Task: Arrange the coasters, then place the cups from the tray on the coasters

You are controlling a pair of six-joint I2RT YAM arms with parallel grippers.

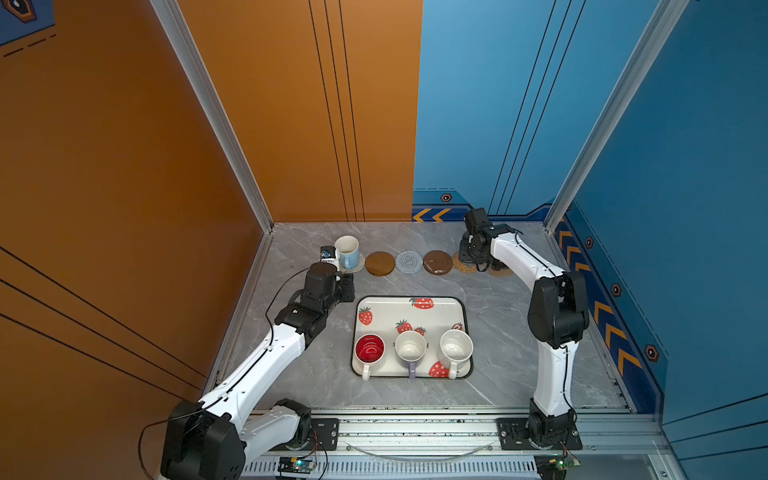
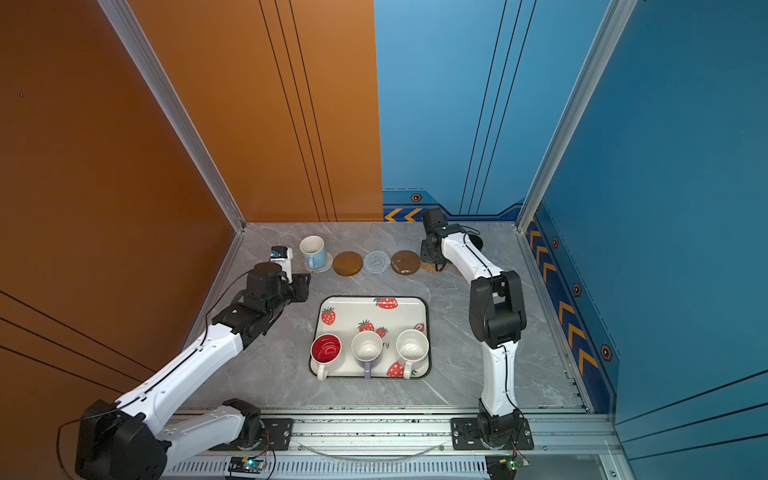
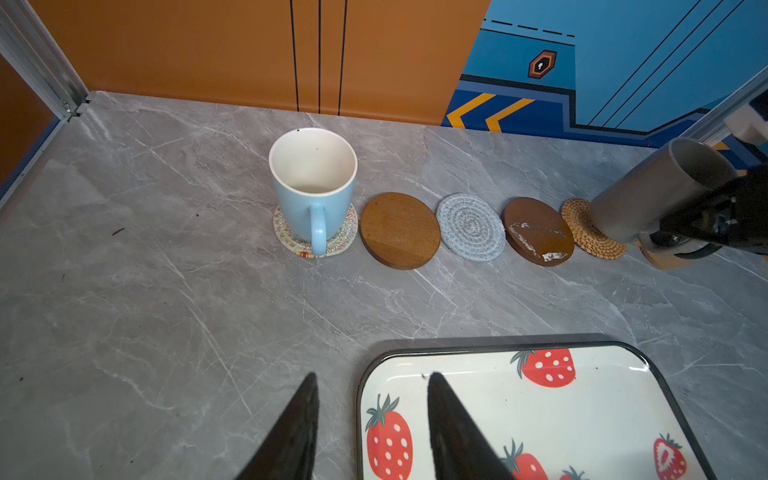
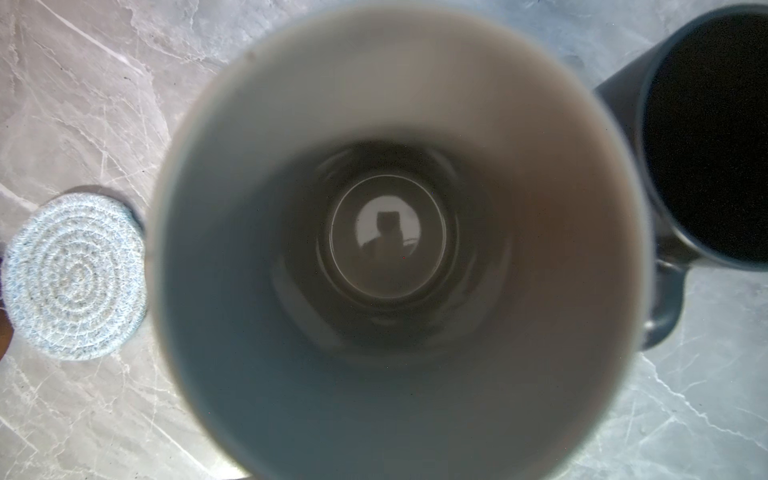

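Note:
Coasters lie in a row at the back: beige woven [image 1: 357, 267], wooden disc [image 1: 380, 263], grey woven [image 1: 409, 262], darker wooden disc [image 1: 437, 262], rattan [image 1: 461, 266], paw shape [image 1: 500, 272]. The light blue cup [image 1: 347, 251] stands on the beige one. My right gripper [image 3: 702, 222] is shut on the grey cup [image 3: 656, 187], held over the rattan coaster [image 3: 590, 230]; whether its base rests there is hidden. The black cup [image 4: 706, 137] stands beside it. The tray [image 1: 390, 309] holds the red-inside [image 1: 370, 348], lavender [image 1: 410, 347] and speckled [image 1: 456, 348] cups. My left gripper [image 3: 372, 376] hangs open and empty over the tray's far left corner.
The orange wall runs close behind the light blue cup, and the blue wall stands behind the right arm [image 1: 557, 307]. Bare grey marble table [image 1: 498, 332] surrounds the tray. A metal rail [image 1: 415, 432] borders the front edge.

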